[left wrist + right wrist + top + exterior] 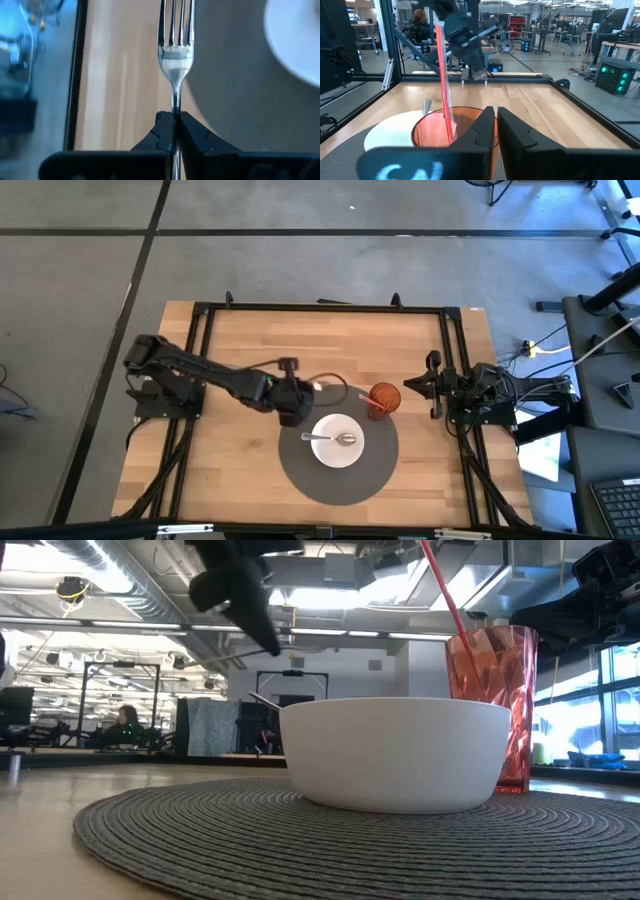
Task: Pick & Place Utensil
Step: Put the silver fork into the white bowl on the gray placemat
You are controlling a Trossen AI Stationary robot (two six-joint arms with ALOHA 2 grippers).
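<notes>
I am running a two-armed robot at a light wooden table (230,380), and I use the round dark grey woven placemat (300,472) near the table's front edge as my landmark. A white round bowl (338,441) sits at the middle of the placemat, with a silver metal spoon (330,439) already lying inside it. A red faceted plastic cup (384,398) holding a red straw (442,590) stands on the placemat's far right rim. The left gripper (291,410) hovers just above the placemat's far left edge, beside the bowl, its fingers clenched on the handle of a silver metal fork (175,55). In the left wrist view the fork's tines point forward, over the boundary where the placemat meets bare wood. The fork is lifted clear of the table, not yet set down. The right gripper (496,131) waits well to the right of the placemat, near the table's right edge, with its fingers pressed together around nothing. I judge the carrying step to be under way, with the pick done. Next I would need to lower the fork to its place, in the bowl or beside it on the placemat, without knocking the bowl, then release.
</notes>
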